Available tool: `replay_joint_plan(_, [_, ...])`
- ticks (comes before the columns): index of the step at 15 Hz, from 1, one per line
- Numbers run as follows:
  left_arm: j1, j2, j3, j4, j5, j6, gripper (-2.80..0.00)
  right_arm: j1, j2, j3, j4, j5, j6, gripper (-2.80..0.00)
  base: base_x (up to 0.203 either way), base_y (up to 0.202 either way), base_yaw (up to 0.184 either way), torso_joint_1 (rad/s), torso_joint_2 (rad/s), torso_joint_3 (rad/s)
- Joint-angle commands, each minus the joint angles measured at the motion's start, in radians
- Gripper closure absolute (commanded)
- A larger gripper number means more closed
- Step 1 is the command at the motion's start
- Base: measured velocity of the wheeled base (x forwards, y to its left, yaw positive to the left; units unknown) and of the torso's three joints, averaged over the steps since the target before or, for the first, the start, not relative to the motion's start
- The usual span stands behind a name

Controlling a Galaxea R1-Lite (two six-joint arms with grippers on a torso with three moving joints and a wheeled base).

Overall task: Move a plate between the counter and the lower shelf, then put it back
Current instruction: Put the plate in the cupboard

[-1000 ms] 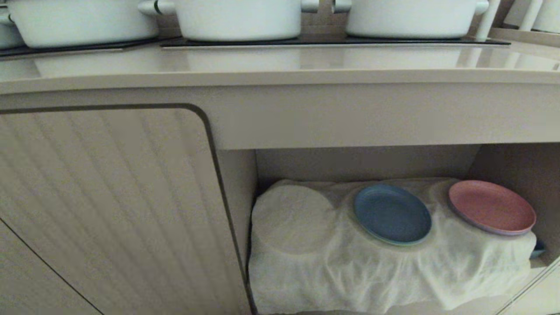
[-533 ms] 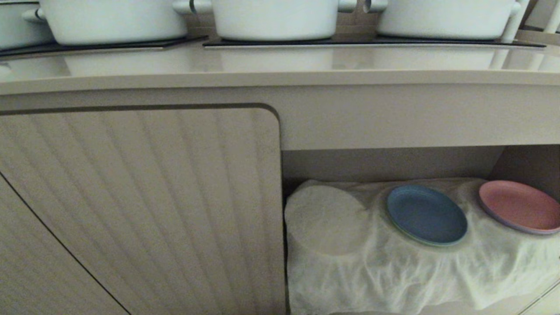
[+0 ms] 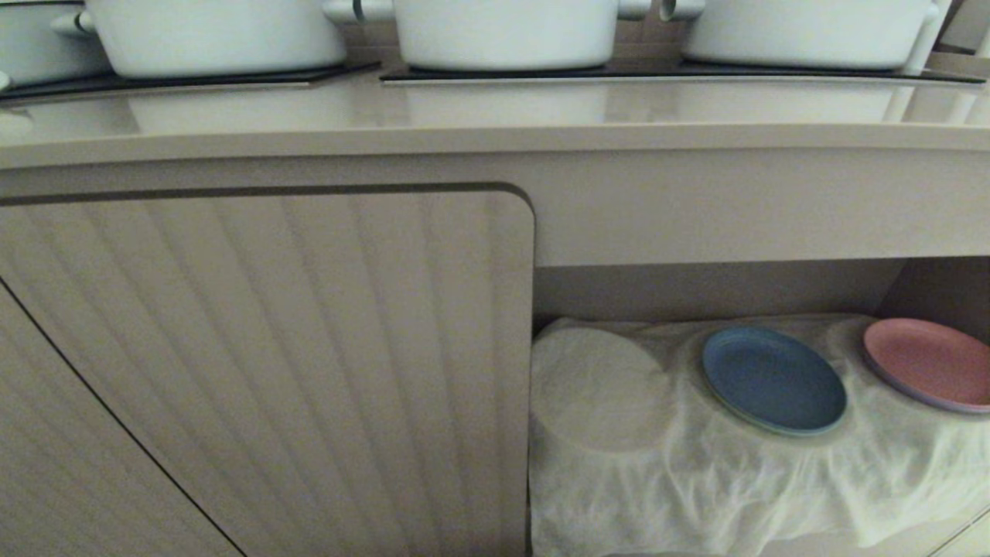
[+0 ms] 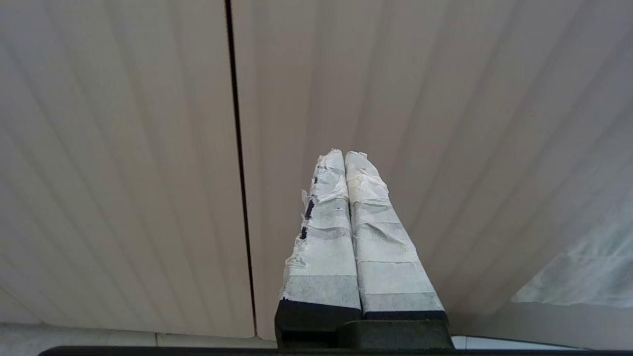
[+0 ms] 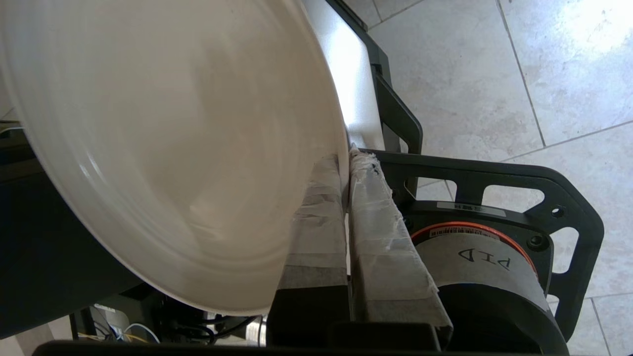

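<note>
**Right pincer grips the plate low beside the robot's base**

The right gripper [image 5: 346,163] has its taped fingers [image 5: 381,222] pinched tight on the rim of the plate [image 5: 163,138], a pale cream round one with a low raised edge. The plate stands tilted on its side in the grip, its hollow face towards the wrist camera. Behind it are the robot's black frame and grey floor tiles [image 5: 494,74], so the plate is down beside the robot's own base, on neither the counter nor the shelf. Neither arm shows from the head camera.

The left gripper [image 4: 345,155] hangs idle with its two taped fingers [image 4: 326,237] pressed together, holding nothing, in front of a ribbed beige cabinet door [image 4: 123,173].

From the head, the counter [image 3: 495,116] runs across the top, with four white pots [image 3: 506,31] standing on black panels at its back. Under it, the ribbed door fills the left side. To the right opens the lower shelf [image 3: 719,290], its floor draped with a wrinkled white cloth [image 3: 696,480]. A round bulge [image 3: 599,387] shows under the cloth at the left. A blue plate [image 3: 773,379] lies tilted on the cloth in the middle, and a pink plate [image 3: 928,363] lies at the right, partly cut off by the picture's edge.
</note>
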Motion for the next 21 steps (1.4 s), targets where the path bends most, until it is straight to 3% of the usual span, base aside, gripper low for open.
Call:
replay_joint_plan(1, [0.000,0.000,0.001,0.000,0.001,-0.001,0.00,0.001,0.000,0.000,0.003,0.000,0.001,0.00,0.000,0.000,0.000,0.000,0.00,0.000])
replay_joint_plan(12, [0.000,0.000,0.000,0.000,0.001,-0.001,0.00,0.000,0.102,0.042,-0.141,0.003,0.004,0.00,0.000,0.000,0.000,0.000,0.00,0.000])
replay_joint_plan(21, [0.000,0.000,0.001,0.000,0.001,-0.001,0.00,-0.004,0.367,0.035,-0.432,0.016,0.041,0.00,0.000,0.000,0.000,0.000,0.00,0.000])
